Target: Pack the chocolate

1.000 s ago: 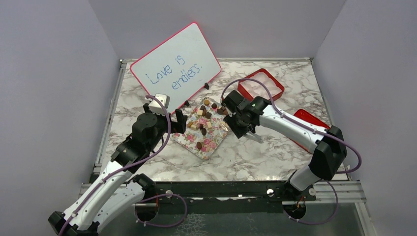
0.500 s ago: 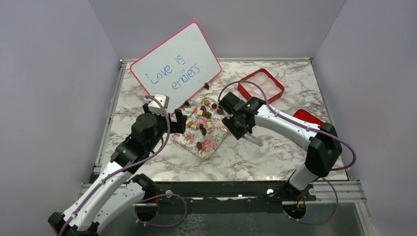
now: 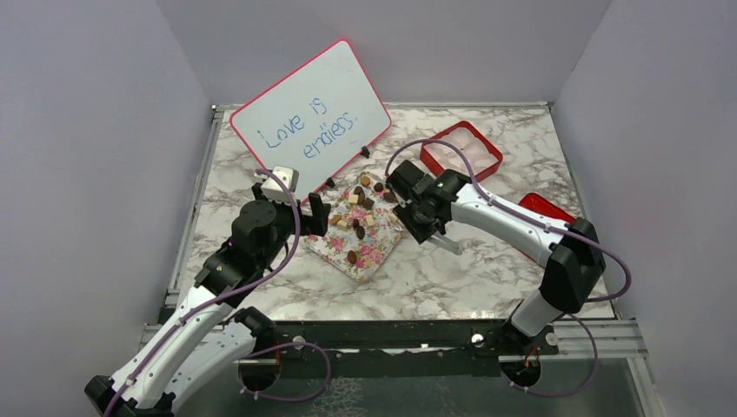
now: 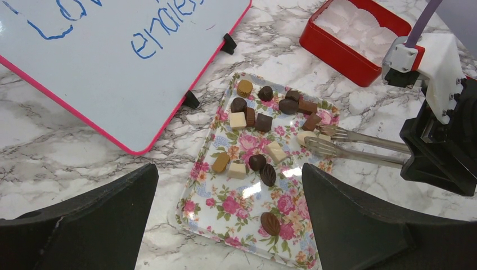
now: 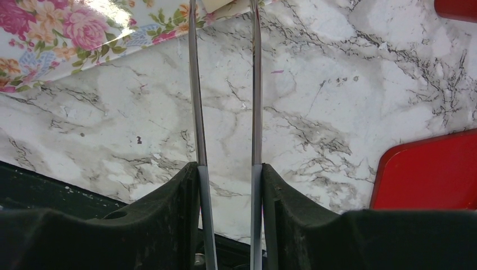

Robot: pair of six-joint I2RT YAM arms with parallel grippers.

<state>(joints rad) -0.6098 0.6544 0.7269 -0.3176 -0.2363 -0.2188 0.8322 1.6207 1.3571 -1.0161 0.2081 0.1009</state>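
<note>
At the near edge of the marble table (image 3: 452,278), both arms reach in over the top. The left gripper (image 3: 313,215) hangs just off the tray's left side with its fingers spread wide and nothing between them; its wrist view looks down the tray from between the two black fingers.

The floral tray (image 4: 236,205) lies flat in the middle of the table, turned at an angle. The chocolate (image 4: 263,122) is all on it, loose and scattered: one dark oval piece lies alone near the near end, a few dark, tan and cream pieces sit around the middle, and a denser group of dark, mid-brown and cream pieces is at the far end.

The right gripper (image 5: 228,180) is just beside the tray's right edge. Its fingers are clamped on the two arms of metal tongs (image 4: 365,138), pressing them partly together but with a gap left between them. The tongs run low across the marble and their tips lie over the tray's right edge, one on each side of a cream piece (image 4: 306,136). Whether the tips actually pinch that piece cannot be told.

Beneath that arm a flat red lid (image 3: 547,208) lies on the table. Farther back, right of centre, stands the open red box (image 4: 337,50), lined with white paper. At the far left a pink-rimmed whiteboard (image 3: 308,109) leans tilted on small black feet, with "Love is endless." written on it in blue.
</note>
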